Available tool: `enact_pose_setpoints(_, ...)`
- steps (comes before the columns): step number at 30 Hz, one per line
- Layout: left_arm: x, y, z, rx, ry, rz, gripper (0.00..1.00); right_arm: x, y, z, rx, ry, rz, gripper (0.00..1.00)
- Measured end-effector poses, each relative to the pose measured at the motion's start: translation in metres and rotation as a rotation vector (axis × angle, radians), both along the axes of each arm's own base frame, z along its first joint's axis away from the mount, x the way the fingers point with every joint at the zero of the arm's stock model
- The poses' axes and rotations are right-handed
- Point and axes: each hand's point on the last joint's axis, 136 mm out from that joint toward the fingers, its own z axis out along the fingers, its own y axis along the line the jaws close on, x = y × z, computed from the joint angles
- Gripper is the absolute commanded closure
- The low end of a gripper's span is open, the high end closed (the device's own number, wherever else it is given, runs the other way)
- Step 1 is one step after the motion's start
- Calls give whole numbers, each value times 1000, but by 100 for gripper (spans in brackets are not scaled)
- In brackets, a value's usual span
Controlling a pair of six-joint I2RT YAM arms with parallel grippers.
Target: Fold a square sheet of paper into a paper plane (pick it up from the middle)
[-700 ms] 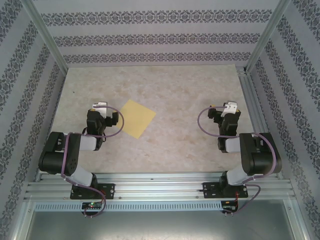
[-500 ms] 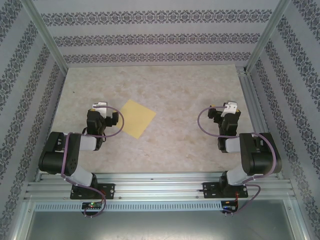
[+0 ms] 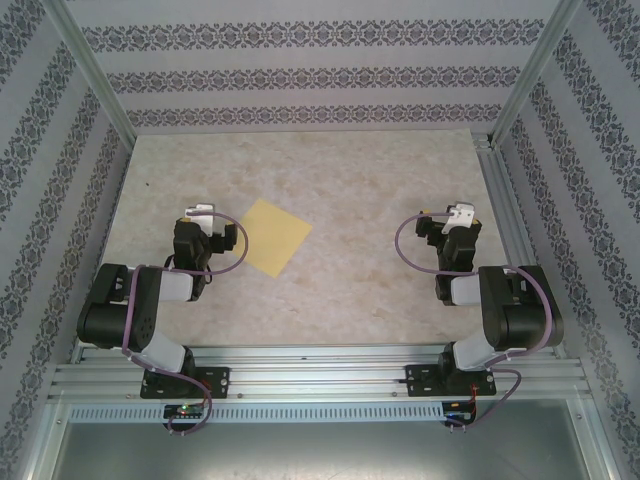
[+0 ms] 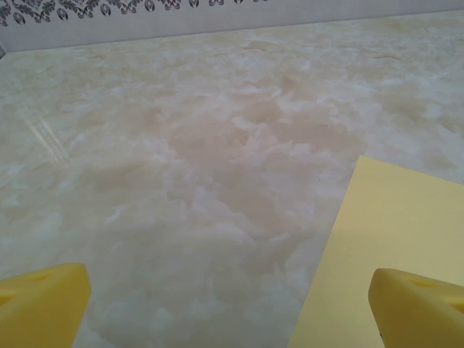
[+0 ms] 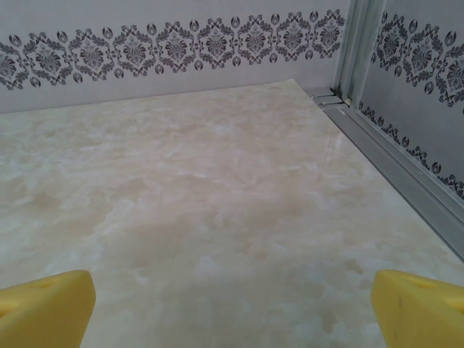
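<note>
Top external | marbled table [image 3: 380,180] | floral-banded walls [image 3: 300,75] | square sheet of paper [image 3: 268,237] flat

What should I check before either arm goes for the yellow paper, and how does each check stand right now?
1. The paper lies flat and unfolded on the table: ok.
2. The left gripper is open and empty: ok.
3. The right gripper is open and empty: ok.
4. Nothing lies on the middle of the paper: ok.
5. The left gripper is lined up over the middle of the paper: not ok, the paper sits off to its right.
6. The right gripper is near the paper: not ok, it stands well off to the right.
</note>
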Motion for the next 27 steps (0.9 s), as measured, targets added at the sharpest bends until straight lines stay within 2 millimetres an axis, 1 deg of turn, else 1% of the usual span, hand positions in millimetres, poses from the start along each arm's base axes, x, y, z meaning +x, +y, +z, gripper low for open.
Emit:
enact_pose_setpoints(2,0,0,0,0,-1,0,0,-2,0,5,-4,-32,3,2)
enact_pose_setpoints(5,-2,2,4,4,3,11,0,-13,1,6,-22,-48,-10,2)
enact_pose_setpoints(6,-2,4,9,7,3,23,0,-16,3,9,-32,-52,-12,2)
enact_pose_setpoints(8,-1,8,26,11,-22,45,0,-20,10,22,-56,-78,-12,2)
enact_pose_setpoints(11,4,13,61,-2,-82,83,0,-24,21,52,-81,-128,-18,2)
enact_pose_setpoints(13,7,16,79,-25,-97,109,0,-24,25,73,-72,-142,-33,2)
enact_pose_setpoints(15,9,18,91,-60,-90,131,0,-23,27,95,-30,-140,-49,2)
enact_pose_setpoints(18,16,15,103,-120,-46,141,0,-25,38,126,53,-153,-40,2)
enact_pose_setpoints(19,18,12,106,-141,-26,135,0,-27,46,132,83,-150,-23,2)
enact_pose_setpoints(20,21,9,108,-164,-9,126,0,-28,53,135,104,-139,-5,2)
enact_pose_setpoints(23,25,-2,109,-238,37,96,0,-24,84,126,138,-36,57,2)
enact_pose_setpoints(26,22,-12,93,-311,126,77,0,-12,125,115,133,95,130,2)
enact_pose_setpoints(27,21,-16,85,-333,171,73,0,-6,143,112,129,136,165,2)
